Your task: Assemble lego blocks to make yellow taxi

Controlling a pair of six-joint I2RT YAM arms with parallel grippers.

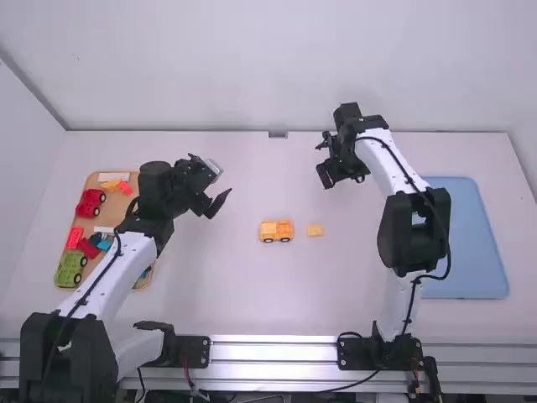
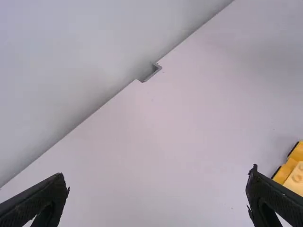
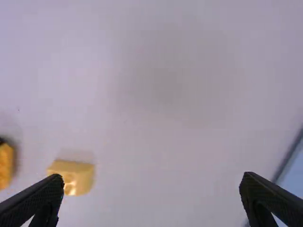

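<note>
Yellow taxi (image 1: 276, 232) stands on its wheels near the middle of the table (image 1: 252, 306) in the high view, with a loose yellow block (image 1: 315, 230) just beside it. The left gripper (image 1: 225, 180) and the right gripper (image 1: 321, 166) are well apart, both beyond the taxi toward the back wall (image 1: 252, 67). A wooden tray (image 1: 153, 262) at the left holds a red car (image 1: 90, 202), a green car (image 1: 70, 269) and assorted small blocks, and the left arm (image 1: 113, 273) covers part of it. Over at the right lies a blue tray (image 1: 470, 243), the right arm (image 1: 414, 235) crossing in front of its near-left side. The left wrist view shows that gripper's fingers (image 2: 40, 201) spread wide, one of them partly hiding the taxi; what can be seen of it includes a paler top with round studs (image 2: 297, 178). It also gives a closer look at the notch (image 2: 150, 73) in the table's back edge. In the right wrist view, the fingers (image 3: 38, 201) are wide apart too, the loose block is blurred near one fingertip, and bits of the taxi and the blue tray come in at opposite edges.
</note>
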